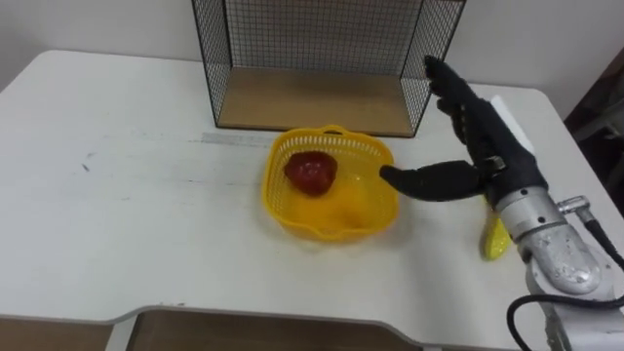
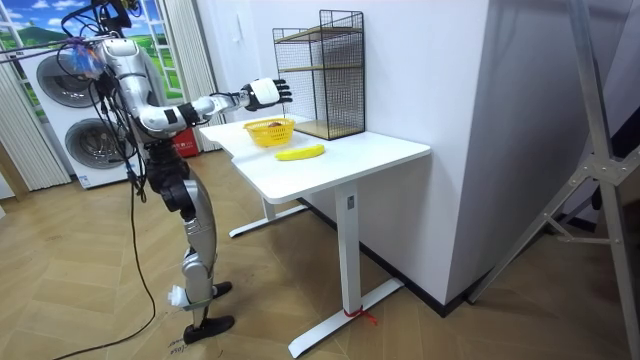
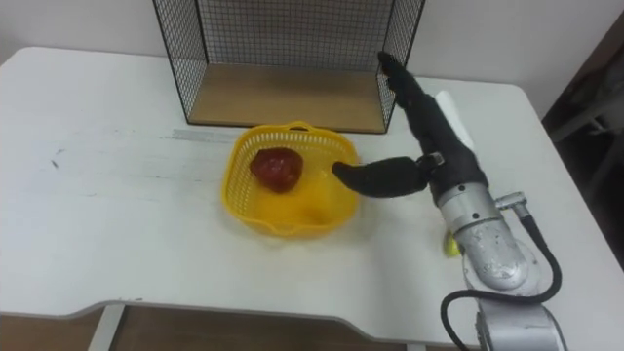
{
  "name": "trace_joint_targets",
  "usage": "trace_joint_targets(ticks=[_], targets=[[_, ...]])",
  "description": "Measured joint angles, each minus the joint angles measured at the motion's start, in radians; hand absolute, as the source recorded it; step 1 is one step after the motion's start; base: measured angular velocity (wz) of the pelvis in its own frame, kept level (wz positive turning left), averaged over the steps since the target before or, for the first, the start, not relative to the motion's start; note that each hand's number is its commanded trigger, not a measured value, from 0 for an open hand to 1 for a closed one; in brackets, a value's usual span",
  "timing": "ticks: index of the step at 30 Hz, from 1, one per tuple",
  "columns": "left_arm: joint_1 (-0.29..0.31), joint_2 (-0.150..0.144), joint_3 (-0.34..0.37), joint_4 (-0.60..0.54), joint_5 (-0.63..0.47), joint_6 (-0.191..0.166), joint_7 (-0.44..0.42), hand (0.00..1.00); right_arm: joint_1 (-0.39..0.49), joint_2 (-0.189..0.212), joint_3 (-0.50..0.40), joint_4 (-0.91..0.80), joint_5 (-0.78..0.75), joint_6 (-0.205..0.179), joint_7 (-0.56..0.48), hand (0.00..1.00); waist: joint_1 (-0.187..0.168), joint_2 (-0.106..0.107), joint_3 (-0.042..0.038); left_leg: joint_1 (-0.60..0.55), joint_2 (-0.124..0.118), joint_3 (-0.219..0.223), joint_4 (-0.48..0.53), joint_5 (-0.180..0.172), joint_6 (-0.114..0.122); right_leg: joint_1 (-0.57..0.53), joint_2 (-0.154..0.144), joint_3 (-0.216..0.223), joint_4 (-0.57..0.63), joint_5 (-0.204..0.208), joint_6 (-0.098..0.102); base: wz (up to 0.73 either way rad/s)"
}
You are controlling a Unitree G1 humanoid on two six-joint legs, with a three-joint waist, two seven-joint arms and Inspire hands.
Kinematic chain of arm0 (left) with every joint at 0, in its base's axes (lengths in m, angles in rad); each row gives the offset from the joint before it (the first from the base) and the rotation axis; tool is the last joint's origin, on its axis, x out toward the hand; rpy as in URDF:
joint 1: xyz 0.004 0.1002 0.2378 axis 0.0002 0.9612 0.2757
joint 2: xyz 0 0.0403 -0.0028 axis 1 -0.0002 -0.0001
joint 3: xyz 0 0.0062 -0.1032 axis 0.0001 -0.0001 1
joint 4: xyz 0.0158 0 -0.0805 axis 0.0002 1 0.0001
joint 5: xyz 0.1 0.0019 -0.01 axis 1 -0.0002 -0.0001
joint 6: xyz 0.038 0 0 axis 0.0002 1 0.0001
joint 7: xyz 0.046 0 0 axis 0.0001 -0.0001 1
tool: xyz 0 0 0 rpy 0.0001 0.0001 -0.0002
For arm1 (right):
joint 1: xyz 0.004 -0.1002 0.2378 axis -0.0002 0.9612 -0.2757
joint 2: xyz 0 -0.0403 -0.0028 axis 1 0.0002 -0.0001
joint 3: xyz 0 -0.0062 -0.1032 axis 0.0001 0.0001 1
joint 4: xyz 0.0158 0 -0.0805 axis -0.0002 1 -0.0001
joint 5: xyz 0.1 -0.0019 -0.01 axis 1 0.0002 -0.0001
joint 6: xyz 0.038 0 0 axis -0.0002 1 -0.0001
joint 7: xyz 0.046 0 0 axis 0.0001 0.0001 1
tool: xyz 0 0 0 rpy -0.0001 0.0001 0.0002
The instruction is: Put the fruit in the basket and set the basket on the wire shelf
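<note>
A yellow plastic basket [image 1: 289, 207] [image 2: 270, 131] stands on the white table in front of the wire shelf [image 1: 322, 54] [image 2: 322, 70]. In it lies a red fruit [image 1: 310, 172] [image 3: 277, 168]. My right hand [image 1: 475, 136] [image 3: 430, 132] hovers open just right of the basket, fingers straight and pointing toward the shelf, thumb reaching to the basket's right rim. A banana [image 1: 495, 238] [image 2: 300, 152] lies on the table under my right wrist, mostly hidden in the eye views.
The shelf's wooden bottom board [image 1: 312, 99] is bare. The white table [image 1: 117, 195] has free room to the basket's left and front. I stand at the table's long front side; washing machines [image 2: 60, 80] are behind me.
</note>
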Motion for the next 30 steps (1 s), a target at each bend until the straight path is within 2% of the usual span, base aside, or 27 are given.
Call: trace_joint_targets(ticks=[4,9,16,24,26,30], targets=[[0.016,-0.001,0.002,-0.002,0.000,0.001,0.000,0.00,0.001,0.000,-0.033,0.000,0.030,-0.006,-0.080,0.00,-0.024,-0.004,-0.0007,0.016,-0.002,0.007,-0.013,0.001,0.001,0.011,0.000,0.002,-0.018,0.001,0.001,-0.01],[0.031,-0.001,0.008,-0.007,0.000,0.002,0.005,0.00,0.009,-0.001,-0.051,0.011,0.018,-0.006,-0.181,0.00,-0.035,-0.005,-0.0004,0.028,-0.002,0.015,-0.025,0.001,0.001,0.021,0.000,0.010,-0.019,0.001,0.002,-0.05],[0.034,0.000,0.009,-0.008,0.000,0.004,0.026,0.00,0.009,-0.001,-0.050,0.132,0.013,-0.007,-0.278,0.00,-0.054,-0.015,0.0034,0.038,-0.002,0.015,-0.029,0.001,0.001,0.030,0.000,0.010,-0.017,0.001,0.002,0.00],[0.032,0.001,0.008,-0.008,0.000,0.022,0.017,0.00,0.009,-0.002,-0.049,0.187,-0.076,-0.006,-0.335,0.00,-0.048,-0.034,0.0053,0.026,-0.002,0.011,-0.022,0.001,0.001,0.025,-0.001,0.005,-0.018,0.001,0.002,0.01],[0.034,0.001,0.007,-0.008,0.000,0.028,0.016,0.00,0.009,-0.002,-0.048,0.215,-0.096,-0.003,-0.336,0.00,-0.048,-0.038,0.0030,0.022,-0.003,0.009,-0.020,0.001,0.001,0.022,-0.001,0.000,-0.017,0.001,0.002,0.05],[0.043,0.001,0.006,-0.029,0.001,0.044,0.007,0.00,0.009,-0.002,-0.048,0.222,-0.103,-0.003,-0.336,0.00,-0.049,-0.034,0.0010,0.020,-0.003,0.007,-0.020,0.001,0.001,0.014,-0.001,-0.001,-0.017,0.001,0.002,0.00]])
